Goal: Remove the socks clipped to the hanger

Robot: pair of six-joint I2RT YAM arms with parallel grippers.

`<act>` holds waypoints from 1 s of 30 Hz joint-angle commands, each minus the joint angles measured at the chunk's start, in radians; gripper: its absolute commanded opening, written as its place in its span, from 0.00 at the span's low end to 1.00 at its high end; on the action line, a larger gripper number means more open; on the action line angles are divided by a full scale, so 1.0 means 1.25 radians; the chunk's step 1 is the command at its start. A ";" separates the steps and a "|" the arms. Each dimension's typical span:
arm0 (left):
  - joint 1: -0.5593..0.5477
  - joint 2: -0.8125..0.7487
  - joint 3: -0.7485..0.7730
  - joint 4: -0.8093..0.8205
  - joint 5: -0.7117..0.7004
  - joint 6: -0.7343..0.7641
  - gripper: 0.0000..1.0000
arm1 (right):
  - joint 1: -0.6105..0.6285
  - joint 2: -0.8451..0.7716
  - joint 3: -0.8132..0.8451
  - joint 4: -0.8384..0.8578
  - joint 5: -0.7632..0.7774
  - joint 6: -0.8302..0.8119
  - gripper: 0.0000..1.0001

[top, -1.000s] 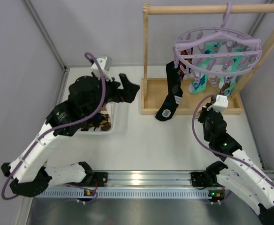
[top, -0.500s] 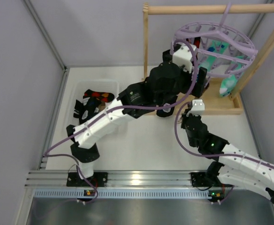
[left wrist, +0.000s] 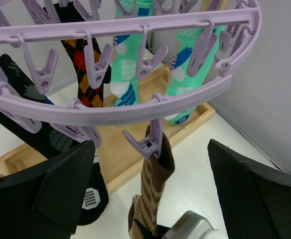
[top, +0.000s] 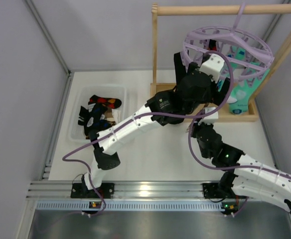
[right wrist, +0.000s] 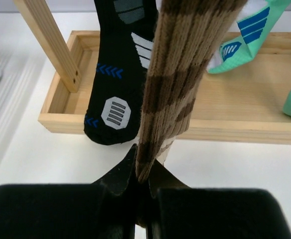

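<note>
Left wrist view, logged item by item. Hanger (left wrist: pixel 135 107): lilac ring, pegs dangling from its rim and crossbars. Brown striped sock (left wrist: pixel 153 194): I see its top clipped in a peg on the ring's near rim, the rest hanging straight below. Left gripper (left wrist: pixel 153 172): just under the hanger, fingers (left wrist: pixel 61 191) spread wide on either side of that sock, touching nothing I can see. Right gripper (right wrist: pixel 141 172): below the hanger, pinched tight on the brown striped sock's lower end. Turquoise socks (left wrist: pixel 130 69): two, pegged farther in under the ring. Black sock with orange diamonds (left wrist: pixel 88 74): pegged beside them. Black sock with blue chevrons (right wrist: pixel 118 84): hanging at the hanger's left rim, foot lying over the front wall of the wooden tray (right wrist: pixel 235 124) beneath. White bin (top: pixel 80 117): well left of the hanger, holding loose socks (top: pixel 98 107).
</note>
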 commanded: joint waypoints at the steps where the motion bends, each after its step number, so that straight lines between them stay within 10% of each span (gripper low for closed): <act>1: 0.001 0.005 0.007 0.056 -0.040 0.026 0.98 | 0.016 -0.037 0.016 0.031 -0.016 0.010 0.00; 30: 0.006 -0.007 -0.089 0.105 -0.077 0.001 0.74 | 0.083 0.051 0.066 0.029 0.048 0.002 0.00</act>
